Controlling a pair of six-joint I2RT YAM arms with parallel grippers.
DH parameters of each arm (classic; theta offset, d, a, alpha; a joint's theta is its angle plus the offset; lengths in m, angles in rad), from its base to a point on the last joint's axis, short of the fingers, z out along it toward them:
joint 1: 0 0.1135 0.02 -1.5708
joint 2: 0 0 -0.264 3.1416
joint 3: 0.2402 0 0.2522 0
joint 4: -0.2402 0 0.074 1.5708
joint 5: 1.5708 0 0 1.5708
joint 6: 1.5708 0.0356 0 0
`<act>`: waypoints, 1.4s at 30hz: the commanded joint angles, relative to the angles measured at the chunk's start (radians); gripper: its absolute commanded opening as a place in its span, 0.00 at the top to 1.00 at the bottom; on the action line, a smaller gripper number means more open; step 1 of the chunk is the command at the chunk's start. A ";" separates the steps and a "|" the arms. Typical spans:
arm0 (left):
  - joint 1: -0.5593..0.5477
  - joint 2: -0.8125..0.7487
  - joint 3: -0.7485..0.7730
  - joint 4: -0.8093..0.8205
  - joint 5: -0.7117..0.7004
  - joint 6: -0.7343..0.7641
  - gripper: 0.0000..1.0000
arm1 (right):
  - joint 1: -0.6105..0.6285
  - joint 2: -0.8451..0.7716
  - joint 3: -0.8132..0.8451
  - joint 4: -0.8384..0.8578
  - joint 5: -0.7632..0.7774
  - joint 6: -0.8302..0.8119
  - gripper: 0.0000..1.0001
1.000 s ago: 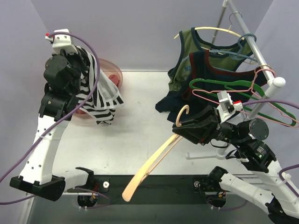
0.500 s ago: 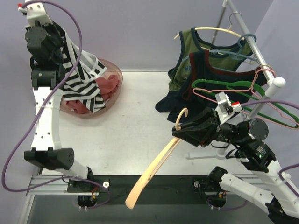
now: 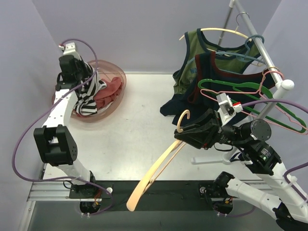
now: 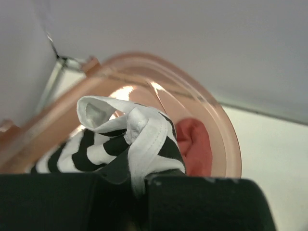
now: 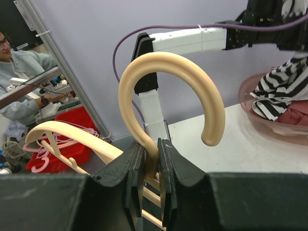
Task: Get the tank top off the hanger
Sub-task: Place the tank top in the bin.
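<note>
The black-and-white striped tank top (image 3: 86, 96) droops into the pink basin (image 3: 119, 94) at the back left. My left gripper (image 3: 77, 76) is shut on its white-edged strap (image 4: 137, 139), just above the basin rim (image 4: 226, 144). Nearer the middle, the bare cream hanger (image 3: 156, 171) hangs slanting down toward the table's front edge. My right gripper (image 3: 186, 131) is shut on the neck of its hook (image 5: 168, 67), with both pads (image 5: 166, 159) pressed against the stem.
A red garment (image 3: 108, 86) lies in the basin. At the back right a rack pole (image 3: 262, 48) carries a green top (image 3: 202, 43) and a navy top (image 3: 216, 67) on hangers, plus an empty green hanger (image 3: 231, 86) and a pink hanger (image 3: 272, 103).
The left arm swung up and back with the striped top, then came down over the basin, where the top now droops. The right gripper with the hanger shifted slightly left.
</note>
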 commanded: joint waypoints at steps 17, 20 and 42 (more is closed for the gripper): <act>0.012 -0.006 0.082 -0.335 0.197 -0.039 0.12 | 0.002 0.051 0.013 -0.016 0.089 0.003 1.00; 0.011 -0.055 0.111 -0.375 0.159 -0.044 0.08 | 0.002 0.060 0.007 -0.037 0.118 0.003 1.00; -0.031 -0.736 -0.599 0.200 1.134 -0.421 0.09 | 0.016 0.310 0.151 -0.292 0.468 -0.206 1.00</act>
